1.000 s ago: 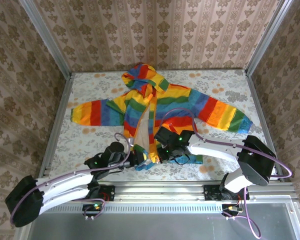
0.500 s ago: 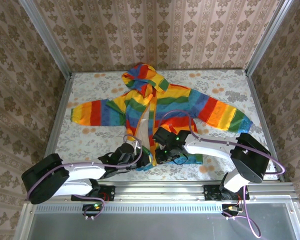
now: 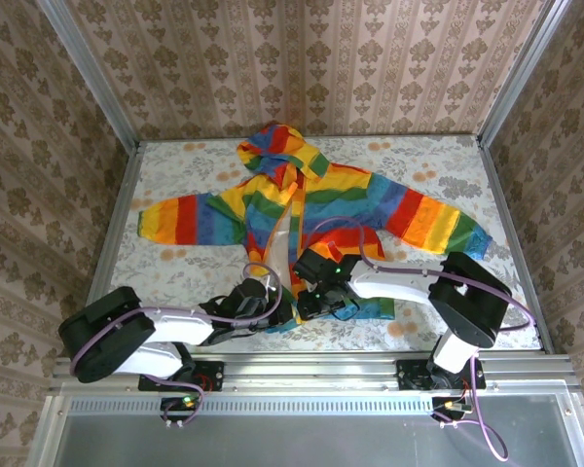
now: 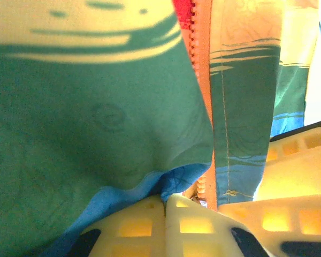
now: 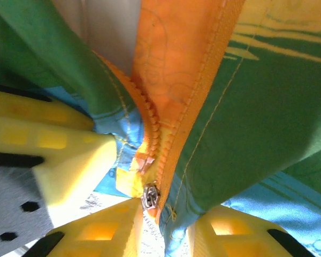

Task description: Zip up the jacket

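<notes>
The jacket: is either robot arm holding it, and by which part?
The left fingers pinch the jacket at its bottom hem beside the zipper. The right fingers flank the zipper's bottom end; grip unclear.

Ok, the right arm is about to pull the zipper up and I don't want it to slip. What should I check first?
1. Left gripper pinching the jacket at its bottom hem: ok.
2. Zipper slider at the bottom end of the orange zipper: ok.
3. Right gripper clamped on the slider: not ok; its fingers stand apart, with the slider between them.
4. Both rows of teeth seated in the slider: cannot tell.
5. Jacket front above lying open, cream lining showing: ok.
</notes>
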`<state>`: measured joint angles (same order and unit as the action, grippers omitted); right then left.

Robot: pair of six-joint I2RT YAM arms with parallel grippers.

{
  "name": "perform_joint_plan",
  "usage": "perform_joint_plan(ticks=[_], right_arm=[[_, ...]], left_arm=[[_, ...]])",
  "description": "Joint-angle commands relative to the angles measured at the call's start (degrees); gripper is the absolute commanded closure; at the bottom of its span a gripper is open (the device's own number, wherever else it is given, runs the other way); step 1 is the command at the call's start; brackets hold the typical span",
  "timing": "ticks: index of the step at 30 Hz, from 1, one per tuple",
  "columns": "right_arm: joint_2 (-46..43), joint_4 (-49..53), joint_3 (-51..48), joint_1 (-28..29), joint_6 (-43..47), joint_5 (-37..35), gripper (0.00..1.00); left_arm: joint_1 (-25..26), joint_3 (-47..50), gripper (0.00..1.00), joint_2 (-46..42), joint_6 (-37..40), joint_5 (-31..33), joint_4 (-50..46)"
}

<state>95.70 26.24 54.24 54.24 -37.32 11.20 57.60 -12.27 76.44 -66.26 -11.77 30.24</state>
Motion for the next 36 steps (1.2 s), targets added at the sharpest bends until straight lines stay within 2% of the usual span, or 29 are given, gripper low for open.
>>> perform_joint_plan(ticks=[1,3,6,10,13,18,21,26,31,36], right_arm=[[1.48,0.22,0.15,-0.45,-0.55,0.84,0.73],[1.68,0.09,-0.1,-0.45,-0.64,0.88,0.78],[1.16,-0.74,-0.68,-0.6,-0.82,1.22,0.91],[-1.23,-4.09,-2.06,-0.8,-0.99,3.75,0.92],[-1.91,-4.36,-2.59,-0.98,-0.74,4.09,1.0],[-5.76,-5.83,-5.57,-1.06,0.46,1.13,1.0],[-11.06,-6.85,-6.34,-1.46,2.45,-0.89,1.0],[-18.29,-6.65,-4.19,-3.08,7.66,-0.92,1.0],[-20.73,-4.64,0.05,-4.39,13.33,0.58,1.0],[-23.07,-8.21,1.74,-5.4,16.67,5.28,1.0]], left_arm=[[-0.35,-0.48,1.0,-0.2,-0.91,-0.49,1.66],[-0.43,-0.04,1.0,-1.31,-0.87,-0.11,1.14],[-0.56,0.14,1.0,-3.52,-0.07,0.21,-1.0],[-1.0,0.23,1.0,-6.92,1.1,0.89,-4.86],[-1.14,0.41,1.0,-8.6,1.56,1.15,-6.52],[-2.94,0.59,1.0,-14.44,3.24,-0.27,-9.45],[-5.27,-1.44,1.0,-24.15,7.16,-0.36,-18.53],[-12.33,-7.15,1.0,-39.92,14.51,-1.11,-35.62],[-17.22,-8.05,1.0,-49.29,17.47,-4.08,-37.42],[-18.14,-10.72,1.0,-50.97,22.46,-5.11,-36.08]])
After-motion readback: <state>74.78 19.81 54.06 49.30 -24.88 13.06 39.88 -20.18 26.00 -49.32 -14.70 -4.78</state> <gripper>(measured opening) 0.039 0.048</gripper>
